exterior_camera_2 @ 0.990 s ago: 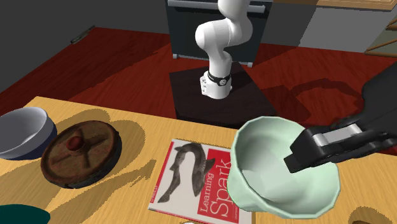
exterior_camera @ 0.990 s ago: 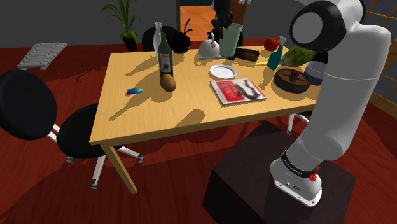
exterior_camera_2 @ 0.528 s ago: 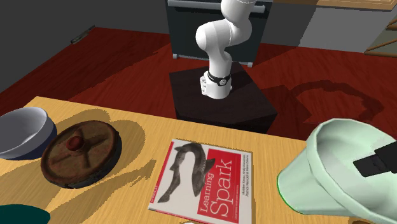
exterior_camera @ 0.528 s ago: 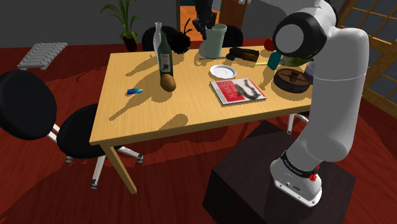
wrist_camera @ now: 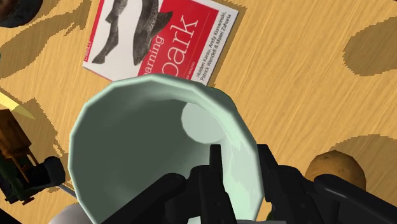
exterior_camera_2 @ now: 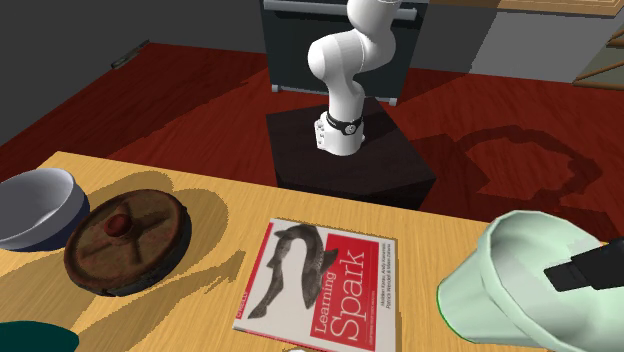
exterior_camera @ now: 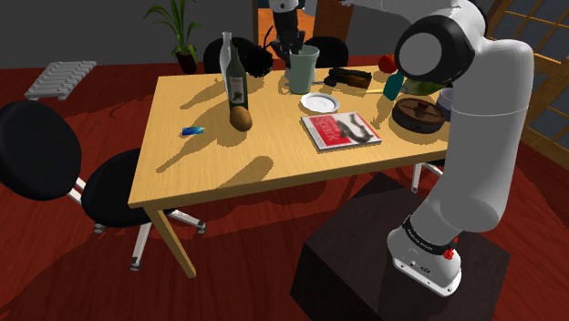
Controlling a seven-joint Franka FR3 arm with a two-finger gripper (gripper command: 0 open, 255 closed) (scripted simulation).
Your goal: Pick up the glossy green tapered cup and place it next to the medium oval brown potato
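The claw is pinching the rim of the pale green tapered cup. One black finger sits inside the mouth against the glossy inner wall, and the other presses the outside of the same wall, so the wall is clasped between them. The cup hangs directly from the claw, its open mouth turned up toward the hand and its narrower base pointing away and down.

In the shoulder view the claw grips the cup from above over the far side of the worktop, and the cup looks raised off it. The second exterior view shows the cup tilted, with a black finger at its rim.

The brown oval potato lies on the worktop below the claw, on the outer finger's side, apart from the cup. In the shoulder view the potato sits beside a dark bottle. Under the claw, past the cup's rim on the side away from the fingers, a red and white book lies flat.
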